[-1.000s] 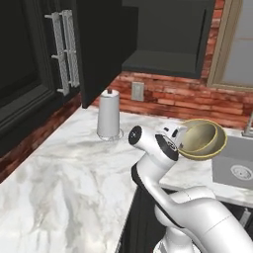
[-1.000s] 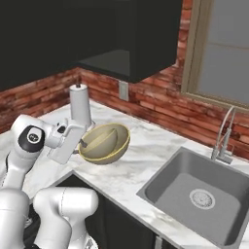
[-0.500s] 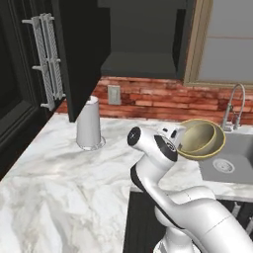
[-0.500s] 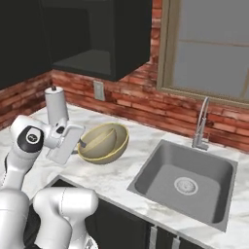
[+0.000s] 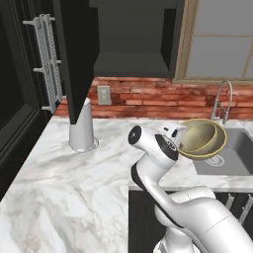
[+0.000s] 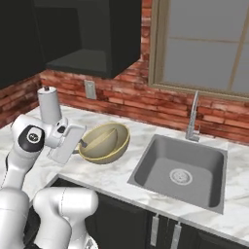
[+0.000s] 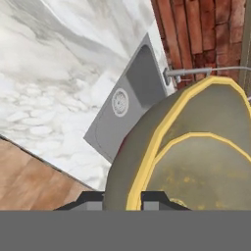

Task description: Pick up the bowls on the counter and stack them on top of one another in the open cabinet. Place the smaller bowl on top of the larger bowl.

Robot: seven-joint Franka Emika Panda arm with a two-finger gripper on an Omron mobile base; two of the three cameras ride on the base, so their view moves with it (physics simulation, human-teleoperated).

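Note:
My gripper (image 7: 122,198) is shut on the rim of a large olive-yellow bowl (image 7: 147,142), one fingertip on each side of the wall. A smaller bowl (image 7: 206,166) with its own golden rim lies nested inside it. In the left base view the gripper (image 5: 179,142) holds the tilted bowls (image 5: 201,138) in the air over the counter (image 5: 59,188), beside the sink. The right base view shows the gripper (image 6: 82,144) and the bowls (image 6: 104,142) just above the counter (image 6: 97,177). The open cabinet (image 5: 133,49) (image 6: 80,46) hangs above and behind, its dark interior bare.
The cabinet's flat black door (image 5: 74,59) stands open to the left. A white paper-towel roll (image 5: 81,126) (image 6: 49,104) stands at the back of the counter. A grey sink (image 5: 232,148) (image 6: 180,170) with a faucet (image 6: 193,116) lies to the right. Cabinet door handles are at the far left.
The whole scene has slid left in both base views, so the camera has moved; the cabinet now faces me. The bowls stay in the gripper, unmoved relative to the arm.

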